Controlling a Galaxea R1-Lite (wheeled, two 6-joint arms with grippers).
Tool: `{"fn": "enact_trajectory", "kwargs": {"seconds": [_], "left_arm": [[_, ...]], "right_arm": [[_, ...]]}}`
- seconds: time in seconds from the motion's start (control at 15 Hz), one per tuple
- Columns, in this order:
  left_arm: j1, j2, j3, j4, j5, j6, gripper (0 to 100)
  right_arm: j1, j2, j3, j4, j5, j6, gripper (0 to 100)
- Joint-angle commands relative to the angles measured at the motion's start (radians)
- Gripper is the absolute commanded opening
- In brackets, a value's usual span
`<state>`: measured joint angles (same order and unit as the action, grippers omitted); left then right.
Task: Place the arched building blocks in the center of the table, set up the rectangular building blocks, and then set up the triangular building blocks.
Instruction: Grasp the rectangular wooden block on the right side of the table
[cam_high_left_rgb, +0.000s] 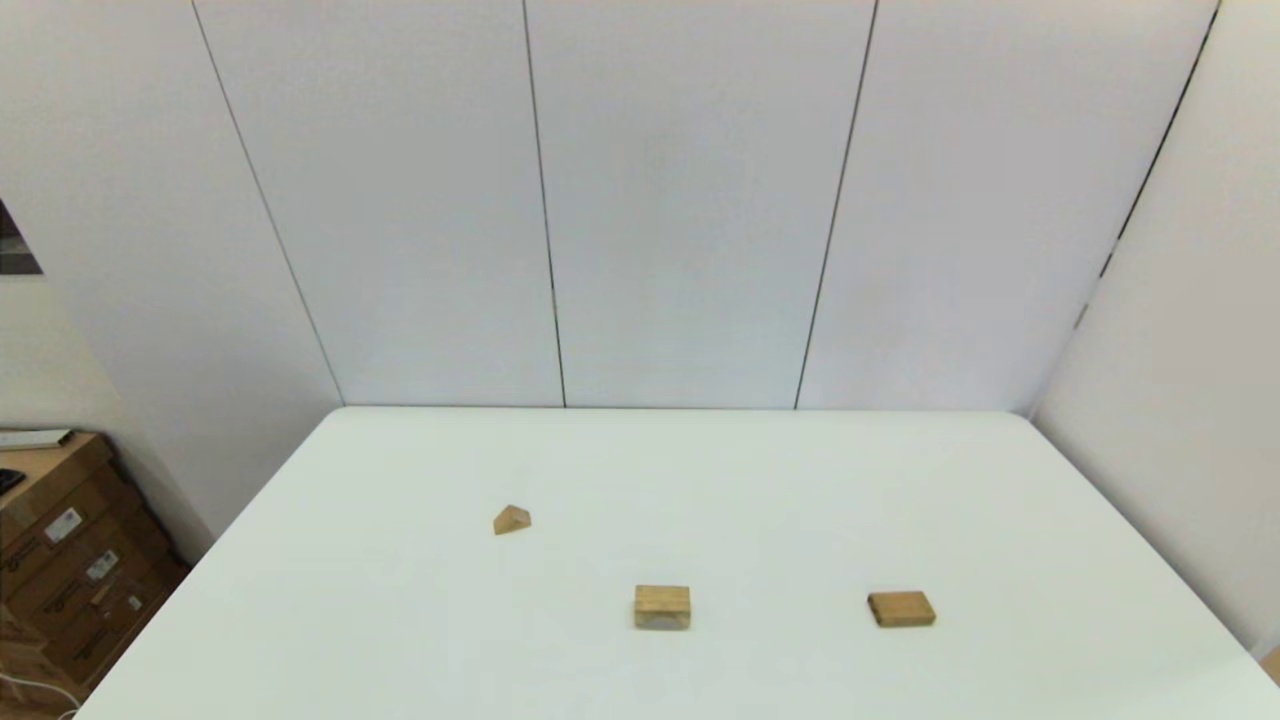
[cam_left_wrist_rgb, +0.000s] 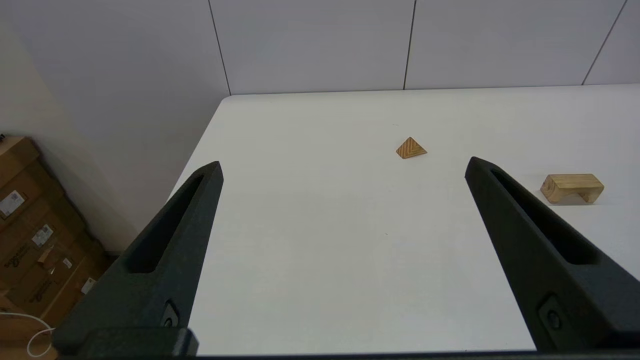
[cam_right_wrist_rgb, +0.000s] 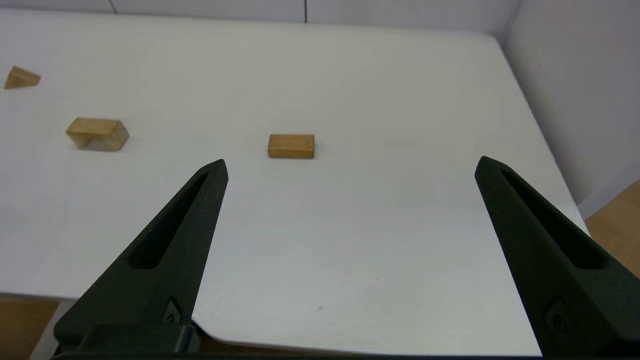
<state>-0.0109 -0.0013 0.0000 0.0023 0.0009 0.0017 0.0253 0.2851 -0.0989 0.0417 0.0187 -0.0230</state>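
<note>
Both grippers wait back at the near edge of the surface (cam_high_left_rgb: 400, 640), the left gripper (cam_left_wrist_rgb: 345, 170) and right gripper (cam_right_wrist_rgb: 350, 167) with jaws spread wide and holding nothing. The arched block (cam_high_left_rgb: 662, 607) stands hollow-down near the middle. The rectangular slab (cam_high_left_rgb: 901, 608) lies flat to its right and the triangular block (cam_high_left_rgb: 512, 520) farther left, all well apart, so nothing looks stacked yet.

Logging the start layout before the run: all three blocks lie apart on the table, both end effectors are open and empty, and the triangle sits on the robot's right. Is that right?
Not quite: the triangle sits on the robot's left, as the head view shows. The slab is the one on the right, with the arch block between them. The rest holds: all lie apart on the table, and the left end effector and right end effector are open and empty.
</note>
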Motion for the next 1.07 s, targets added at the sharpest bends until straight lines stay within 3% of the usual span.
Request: {"fn": "enact_trajectory", "kwargs": {"seconds": [0.07,0.2,0.33,0.4,0.47,0.6,0.87,1.07], "left_arm": [[0.000,0.001,0.000,0.001,0.001,0.000,100],[0.000,0.001,0.000,0.001,0.001,0.000,100],[0.000,0.001,0.000,-0.001,0.001,0.000,100],[0.000,0.001,0.000,-0.001,0.001,0.000,100],[0.000,0.001,0.000,-0.001,0.001,0.000,100],[0.000,0.001,0.000,-0.001,0.001,0.000,100],[0.000,0.001,0.000,0.001,0.001,0.000,100],[0.000,0.001,0.000,-0.001,0.001,0.000,100]], "right_arm": [[0.038,0.450,-0.240,0.010,0.004,0.002,100],[0.047,0.654,-0.381,0.089,0.017,-0.009,100],[0.067,0.793,-0.516,0.230,0.093,-0.025,100],[0.082,0.853,-0.561,0.288,0.141,-0.071,100],[0.096,0.922,-0.597,0.345,0.199,-0.173,100],[0.143,1.025,-0.645,0.406,0.234,-0.356,100],[0.186,1.241,-0.742,0.534,0.225,-0.735,100],[0.212,1.378,-0.832,0.553,0.218,-0.919,100]]}}
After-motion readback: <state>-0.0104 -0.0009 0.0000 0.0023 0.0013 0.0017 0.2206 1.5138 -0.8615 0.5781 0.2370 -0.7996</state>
